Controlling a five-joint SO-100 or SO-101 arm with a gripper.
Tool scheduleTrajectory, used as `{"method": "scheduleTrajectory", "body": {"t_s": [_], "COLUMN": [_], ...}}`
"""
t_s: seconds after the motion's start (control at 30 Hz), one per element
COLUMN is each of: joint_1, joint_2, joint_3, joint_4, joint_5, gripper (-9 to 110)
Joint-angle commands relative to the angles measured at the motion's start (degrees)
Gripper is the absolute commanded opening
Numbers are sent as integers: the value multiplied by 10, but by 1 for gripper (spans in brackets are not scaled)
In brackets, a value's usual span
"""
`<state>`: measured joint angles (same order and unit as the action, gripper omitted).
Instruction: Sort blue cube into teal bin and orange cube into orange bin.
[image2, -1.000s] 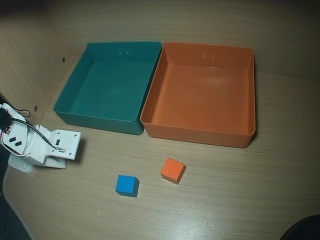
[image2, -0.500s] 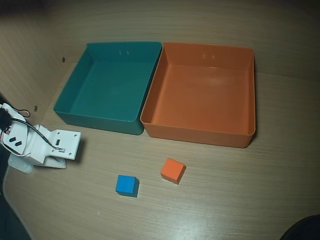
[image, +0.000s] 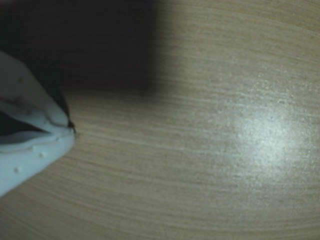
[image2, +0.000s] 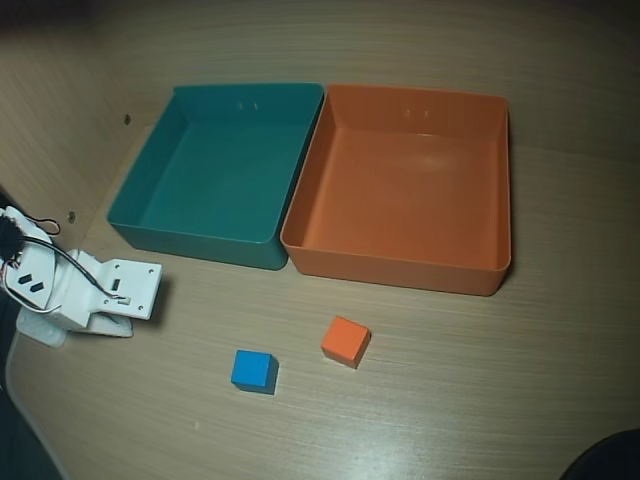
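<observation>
A: Since neither cube sits in a bin yet, we have the whole sort ahead of us. In the overhead view the blue cube (image2: 252, 369) lies on the wooden table (image2: 480, 400), in front of the teal bin (image2: 150, 170) and clear of its wall, with the orange cube (image2: 346, 340) near it on the right, apart from it and in front of the orange bin (image2: 505, 190).

B: And our gripper (image: 70, 129)? In the wrist view we see the white tips meeting at a point low over bare wood, so we read it as closed on nothing.

A: Agreed. From above it rests at the left edge, well apart from both cubes.

B: How do we expect them to handle?

A: We judge them light and rigid, with matte faces that should give decent friction. No fragility to fear, but a light block can skid if a finger nudges it.

B: So we would open wide, come down square over the blue one, and pinch two opposite flat faces at mid-height, not the corners.

A: The orange cube sits slightly rotated, so we would turn the wrist to match it.
</observation>
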<state>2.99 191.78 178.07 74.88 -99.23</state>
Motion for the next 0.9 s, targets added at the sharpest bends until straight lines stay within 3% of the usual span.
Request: {"method": "scheduleTrajectory", "body": {"t_s": [0.0,0.87], "joint_1": [2,0], "joint_2": [3,3], "joint_3": [38,38], "joint_4": [8,7], "joint_5": [2,2], "gripper": [-2,-2]}}
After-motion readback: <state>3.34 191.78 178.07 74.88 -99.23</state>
